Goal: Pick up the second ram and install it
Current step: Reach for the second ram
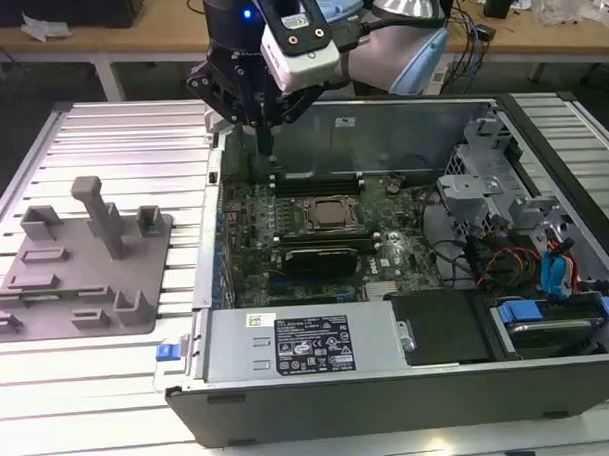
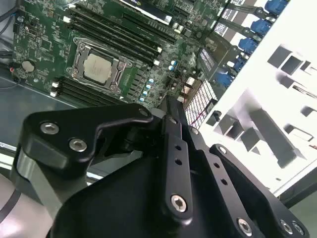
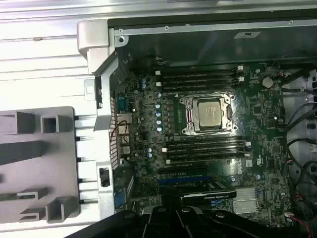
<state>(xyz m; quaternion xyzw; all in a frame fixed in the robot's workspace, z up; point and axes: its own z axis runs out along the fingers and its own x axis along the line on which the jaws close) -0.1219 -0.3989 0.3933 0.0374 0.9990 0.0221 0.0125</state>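
My gripper (image 1: 265,147) hangs over the far corner of the open computer case (image 1: 390,395), on the exterior view's left, above the motherboard (image 1: 314,223). Its fingers (image 2: 171,111) are pressed together with nothing between them. The CPU socket (image 3: 208,114) sits mid-board, with long black memory slots (image 3: 198,79) on one side and more slots (image 3: 205,147) on the other. On the grey tray (image 1: 136,264) lies a slim long strip (image 1: 52,294) that looks like the second ram; I cannot tell for sure.
The grey tray with pegs and blocks lies on the ribbed white table (image 1: 131,144), on the exterior view's left of the case. The power supply (image 1: 309,343) is at the case's front, and a drive cage with cables (image 1: 525,240) is on the right. Its metal walls rise around the board.
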